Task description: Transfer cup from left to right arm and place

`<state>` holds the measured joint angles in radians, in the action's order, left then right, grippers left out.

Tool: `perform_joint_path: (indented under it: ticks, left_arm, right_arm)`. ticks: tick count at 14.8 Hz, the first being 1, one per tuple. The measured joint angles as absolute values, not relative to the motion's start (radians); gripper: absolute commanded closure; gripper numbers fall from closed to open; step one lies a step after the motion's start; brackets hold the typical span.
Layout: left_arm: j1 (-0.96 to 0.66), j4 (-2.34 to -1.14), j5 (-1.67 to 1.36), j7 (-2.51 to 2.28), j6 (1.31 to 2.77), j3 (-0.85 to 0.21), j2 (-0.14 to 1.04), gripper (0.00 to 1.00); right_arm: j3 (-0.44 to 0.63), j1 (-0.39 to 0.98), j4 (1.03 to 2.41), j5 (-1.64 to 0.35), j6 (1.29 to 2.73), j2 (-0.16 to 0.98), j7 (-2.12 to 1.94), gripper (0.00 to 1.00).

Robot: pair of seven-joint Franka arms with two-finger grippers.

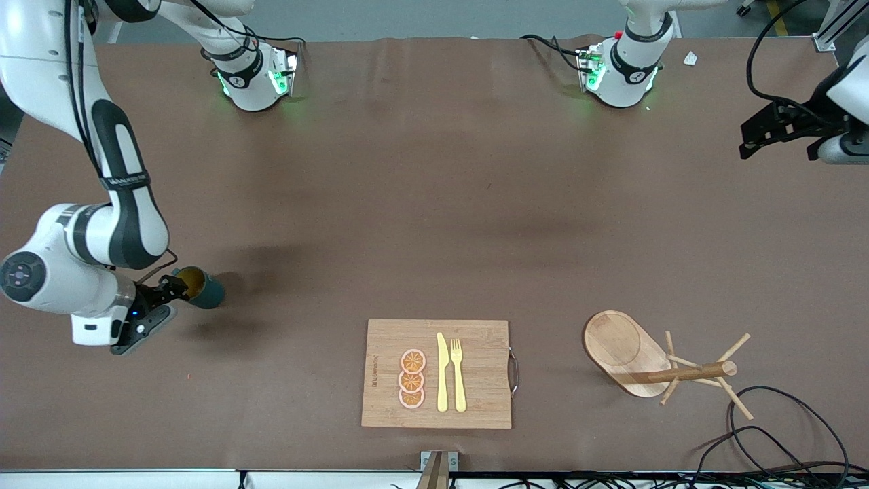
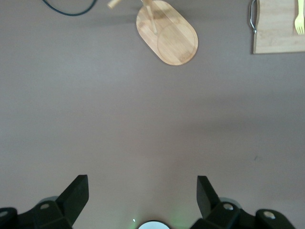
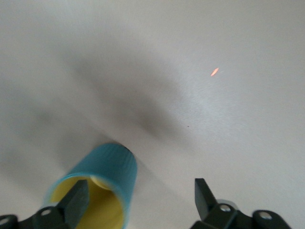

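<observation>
The cup (image 1: 202, 288), dark teal and ribbed with a yellow-brown inside, stands upright at the right arm's end of the table, its mouth turned up toward my right gripper (image 1: 168, 291). In the right wrist view the cup (image 3: 109, 169) looks sharp. My right gripper (image 3: 142, 193) is open. One finger sits inside the cup's mouth and the other stands well clear of its wall, so nothing is clamped. No handle shows. My left gripper (image 1: 781, 132) waits, open and holding nothing, over the left arm's end of the table; the left wrist view shows its jaws wide over bare table (image 2: 143, 193).
A wooden cutting board (image 1: 475, 339) with orange slices (image 1: 411, 379), a yellow knife (image 1: 442, 373) and a fork (image 1: 459, 373) lies near the front edge. A wooden peg rack on an oval base (image 1: 614, 343) stands upright toward the left arm's end, with black cables (image 1: 781, 435) beside it.
</observation>
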<state>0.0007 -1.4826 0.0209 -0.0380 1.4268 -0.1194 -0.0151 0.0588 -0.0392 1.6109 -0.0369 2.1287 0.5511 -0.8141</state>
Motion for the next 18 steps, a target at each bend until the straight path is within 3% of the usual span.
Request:
perform_joint_path:
  ticks: [12, 18]
  left_arm:
    - [0.001, -1.535, 0.021, -0.039, 1.452, -0.152, -0.063, 0.0]
    - [0.005, -1.536, 0.021, -0.039, 1.468, -0.152, -0.063, 0.0]
  right_arm:
    - [0.07, -0.068, 1.59, -0.036, 1.671, 0.087, -0.295, 0.0]
    - [0.071, -0.077, 1.603, -0.036, 1.568, -0.055, -0.252, 0.0]
